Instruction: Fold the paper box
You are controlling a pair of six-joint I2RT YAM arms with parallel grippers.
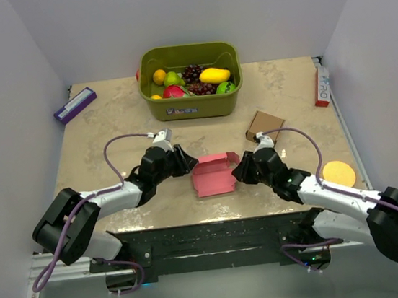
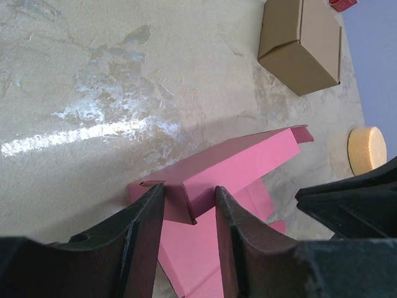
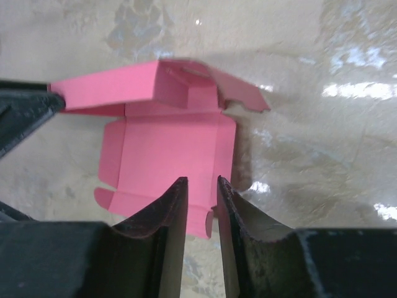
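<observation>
A green bin of fruit sits at the back of the tabletop. A small brown box lies in front of it. A purple box is far left, a red box far right, and a round yellow disc nearer.

Paper box: thin pink card, matt, smooth. Desk: beige marbled, glossy w/ glare. Brown box: matt cardboard. Bin: plastic.
</observation>
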